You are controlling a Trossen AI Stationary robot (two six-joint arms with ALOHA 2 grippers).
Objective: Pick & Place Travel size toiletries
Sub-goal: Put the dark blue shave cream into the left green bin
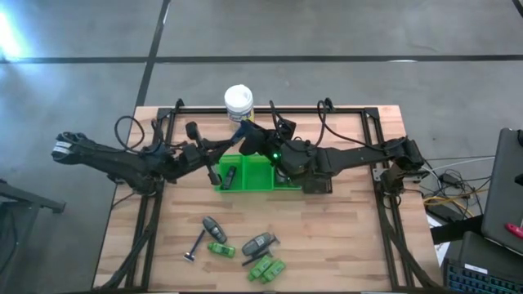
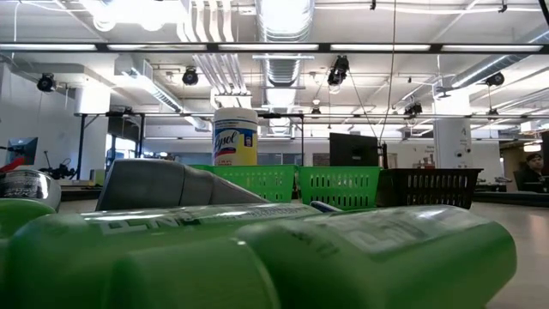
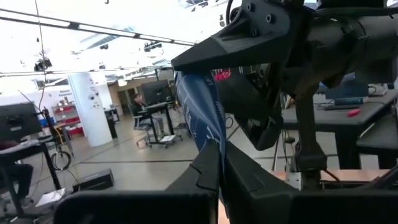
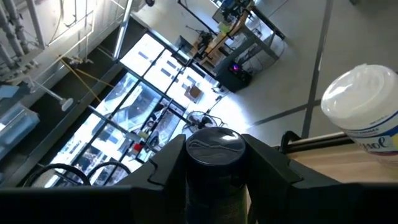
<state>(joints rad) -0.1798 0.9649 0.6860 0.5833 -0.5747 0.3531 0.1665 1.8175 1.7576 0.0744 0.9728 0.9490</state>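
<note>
A blue tube (image 3: 198,115) with a dark cap (image 4: 216,149) hangs in the air above the green compartment tray (image 1: 260,175), between my two grippers. My right gripper (image 1: 257,139) is shut on it from the right, and my left gripper (image 3: 217,167) is shut at its thin lower end. One dark item (image 1: 230,175) lies in the tray's left compartment. Several other toiletries lie flat on the table near its front edge: dark grey bottles (image 1: 214,226) (image 1: 259,243), green bottles (image 1: 268,267) (image 1: 221,249) and a thin dark razor-like stick (image 1: 197,245). My left gripper pinches the blue tube's narrow flat end (image 3: 213,146) between its two fingertips, coming from the table's left and slanting slightly upward. The tube rises from the fingers toward the other gripper, clear of the tray. My right gripper pinches the tube's upper part just behind the dark cap (image 4: 214,163), one finger (image 4: 165,168) on each side, reaching in level from the table's right. The tube is lifted clear of tray and table.
A big white-lidded jar (image 1: 239,100) with a yellow label stands behind the tray at the table's far edge. A dark frame (image 1: 369,122) runs around the wooden tabletop. Bare wood lies between the tray and the loose toiletries at the front.
</note>
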